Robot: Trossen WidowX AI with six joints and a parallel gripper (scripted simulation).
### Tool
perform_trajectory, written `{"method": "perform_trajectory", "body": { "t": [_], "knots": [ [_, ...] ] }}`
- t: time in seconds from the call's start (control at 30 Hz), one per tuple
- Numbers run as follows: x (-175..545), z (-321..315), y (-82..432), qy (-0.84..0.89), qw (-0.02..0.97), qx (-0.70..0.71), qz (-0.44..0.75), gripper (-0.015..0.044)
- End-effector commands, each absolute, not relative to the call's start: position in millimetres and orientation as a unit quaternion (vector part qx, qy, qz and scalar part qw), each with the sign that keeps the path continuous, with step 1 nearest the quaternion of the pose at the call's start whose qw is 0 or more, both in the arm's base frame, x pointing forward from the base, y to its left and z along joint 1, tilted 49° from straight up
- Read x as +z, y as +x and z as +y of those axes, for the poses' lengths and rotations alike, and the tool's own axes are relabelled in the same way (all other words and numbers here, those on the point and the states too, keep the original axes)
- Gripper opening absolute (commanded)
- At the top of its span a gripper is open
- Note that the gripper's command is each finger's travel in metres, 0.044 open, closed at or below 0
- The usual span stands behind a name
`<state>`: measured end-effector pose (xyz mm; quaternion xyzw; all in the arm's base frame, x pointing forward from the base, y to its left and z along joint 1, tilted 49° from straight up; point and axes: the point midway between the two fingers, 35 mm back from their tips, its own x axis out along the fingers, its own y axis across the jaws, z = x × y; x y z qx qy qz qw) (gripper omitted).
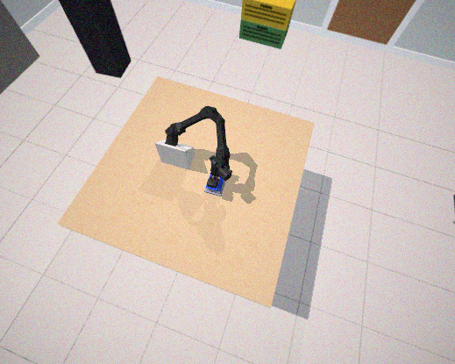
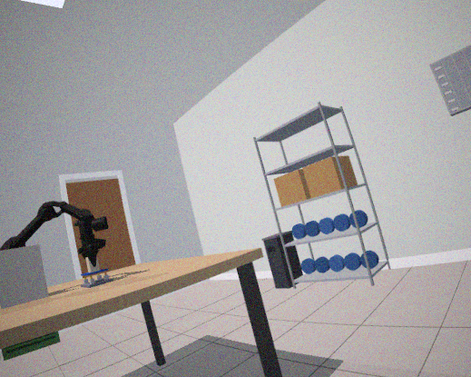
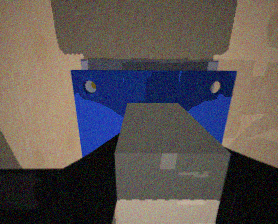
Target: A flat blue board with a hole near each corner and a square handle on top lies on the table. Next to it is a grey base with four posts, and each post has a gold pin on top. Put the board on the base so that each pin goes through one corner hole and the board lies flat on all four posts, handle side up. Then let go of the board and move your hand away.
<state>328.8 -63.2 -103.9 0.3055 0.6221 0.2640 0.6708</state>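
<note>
So the gripper [image 1: 213, 181] [image 2: 93, 264] is clamping the handle [image 3: 167, 130], and the board [image 1: 208, 189] [image 2: 89, 273] [image 3: 100, 130] is hanging handle side up right over the base [image 1: 213, 193] [image 2: 97, 284] [image 3: 150, 65]. Grabbing and carrying look done to me. Lowering looks nearly there, but I'm not calling it seated: from the side the board is sitting at about the post tops, and I can't tell if it's touching all of them. In the wrist view a bit of gold is showing at the edge of the left hole [image 3: 90, 86], while the right hole [image 3: 215, 87] is showing just a pale spot, so I'm guessing the line-up is slightly off or the pins aren't fully through. Still left: getting it flat on the posts, letting go, backing away.

Counting near to far: one handle, one board, two holes showing (the other two are hiding), one base, one gold pin sort of showing. The posts are too small and bunched up for me to count. One arm [image 1: 221, 132] [image 2: 65, 207], one table [image 1: 129, 203] [image 2: 165, 287]. Farther back, one rack [image 2: 274, 210] is holding ten blue balls, five per shelf, plus what's looking like two cartons [image 2: 289, 189].
</note>
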Motion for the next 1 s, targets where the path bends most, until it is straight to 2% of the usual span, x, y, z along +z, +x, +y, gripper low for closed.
{"method": "perform_trajectory", "body": {
  "t": [0.0, 0.73, 0.97],
  "knots": [
    [-105.4, -62.1, 329.1, 0.307, 0.671, 0.264, 0.622, 0.0],
    [-111.5, -54.7, 329.9, 0.309, 0.67, 0.262, 0.623, 0.0],
    [-110.5, -56.0, 329.2, 0.306, 0.67, 0.262, 0.623, 0.0184]
  ]
}}
